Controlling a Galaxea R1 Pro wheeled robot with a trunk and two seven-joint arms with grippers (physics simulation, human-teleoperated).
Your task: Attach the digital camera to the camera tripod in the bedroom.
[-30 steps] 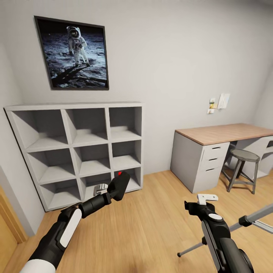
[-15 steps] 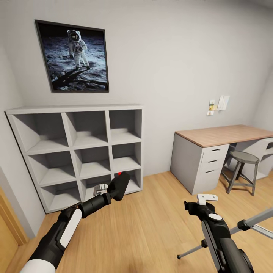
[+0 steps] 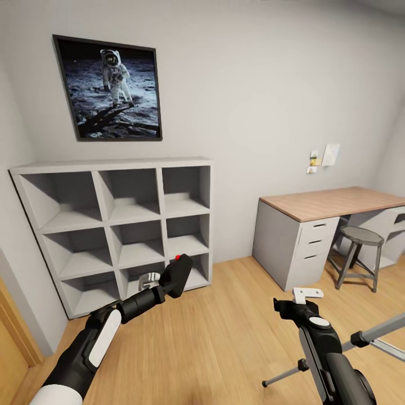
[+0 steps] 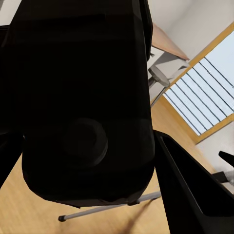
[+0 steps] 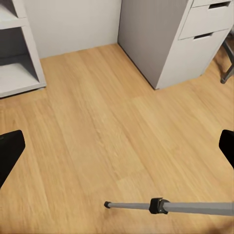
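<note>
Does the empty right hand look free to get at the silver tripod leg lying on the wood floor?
Probably yes: the right hand is open, with bare floor between it and the silver tripod leg.

A room in a home, furnished like a bedroom or study. Pale grey walls meet a light wood plank floor (image 3: 225, 337). At ten o'clock hangs a framed astronaut picture (image 3: 109, 87) above a grey cube shelf (image 3: 115, 225) with nine open compartments. At three o'clock stands a wood-topped counter (image 3: 332, 202) with grey drawers, a round stool (image 3: 357, 256) just beside it. The left wrist view shows a tall window (image 4: 207, 92) with slatted blinds.
</note>
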